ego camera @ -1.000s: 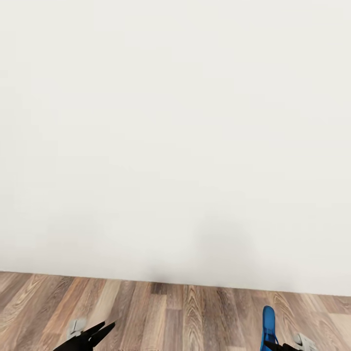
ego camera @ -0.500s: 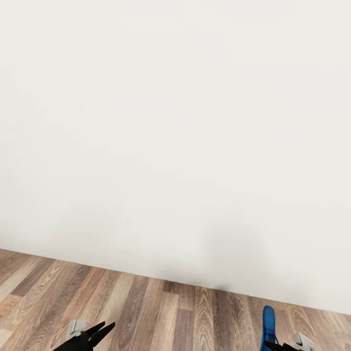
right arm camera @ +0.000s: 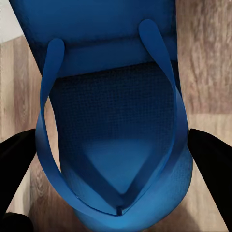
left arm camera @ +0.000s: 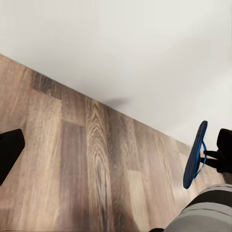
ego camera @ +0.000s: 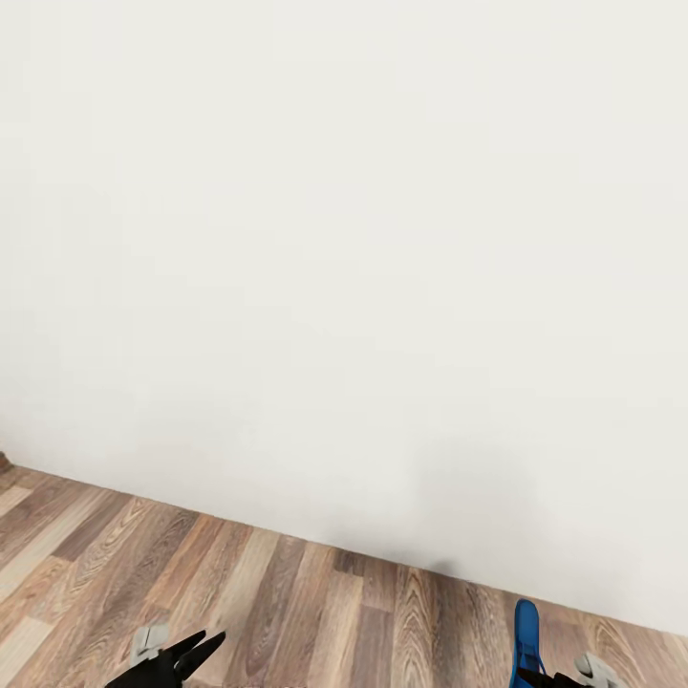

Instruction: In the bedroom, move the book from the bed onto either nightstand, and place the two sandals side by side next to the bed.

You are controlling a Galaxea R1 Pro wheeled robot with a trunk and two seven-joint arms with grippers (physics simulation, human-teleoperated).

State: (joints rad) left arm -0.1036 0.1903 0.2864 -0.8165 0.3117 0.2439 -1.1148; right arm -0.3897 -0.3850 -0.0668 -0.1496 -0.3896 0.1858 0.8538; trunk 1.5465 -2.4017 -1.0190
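One bright blue sandal [ego camera: 525, 635] hangs over the wood floor at the lower right of the head view, with my right gripper [ego camera: 547, 677] shut on it. In the right wrist view the sandal [right arm camera: 113, 121] shows its Y-shaped strap, with a black finger on either side. The left wrist view catches the same sandal [left arm camera: 195, 154] edge-on, held by the strap. My left gripper [ego camera: 196, 646] is low at the left, open and holding nothing. The book, the bed and the nightstand are out of view.
A plain white wall [ego camera: 344, 268] stands close ahead and meets the brown plank floor [ego camera: 239, 592] along a slanting line. A small brown sliver [ego camera: 3, 462] shows at the far left edge where wall and floor meet.
The whole picture has shifted: the camera has turned, so the wall's foot now slants and more floor shows at the left. Both grippers and the sandal keep their places in the picture.
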